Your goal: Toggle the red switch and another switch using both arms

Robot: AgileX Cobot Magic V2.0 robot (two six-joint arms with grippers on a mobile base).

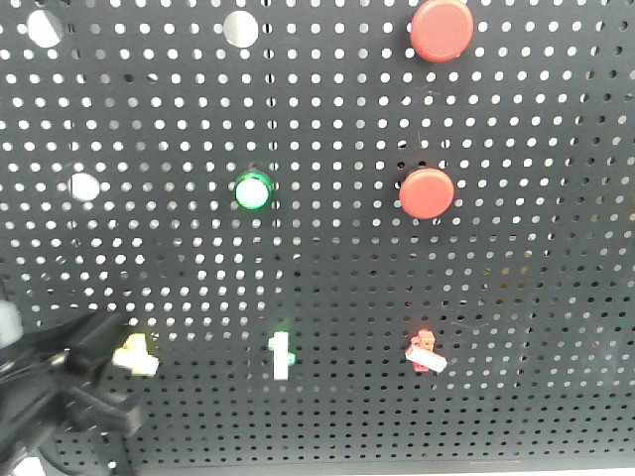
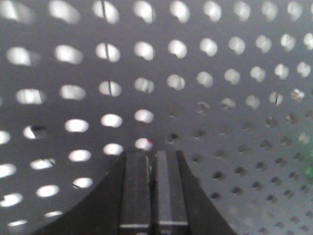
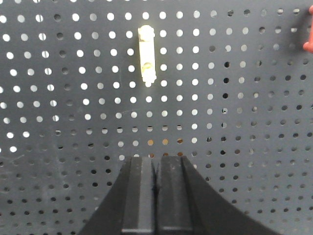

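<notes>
The red switch (image 1: 425,352), a small toggle with a red base and a white lever tip, sits low on the black pegboard (image 1: 536,297); a red sliver of it (image 3: 309,45) shows at the right edge of the right wrist view. The other switch (image 1: 136,354), pale yellow with a white lever, is at the lower left. My left gripper (image 1: 99,345) (image 2: 152,152) is shut and empty, just left of the yellow switch and very close to the board; its own view shows no switch. My right gripper (image 3: 156,157) is shut and empty, below a pale toggle (image 3: 146,54). The front view does not show it.
A white toggle with a green base (image 1: 281,355) stands between the two switches. Higher up are two large round red buttons (image 1: 442,28) (image 1: 427,192), a green-lit button (image 1: 252,190) and several white round spots (image 1: 84,185). The left arm's black body (image 1: 50,416) fills the lower-left corner.
</notes>
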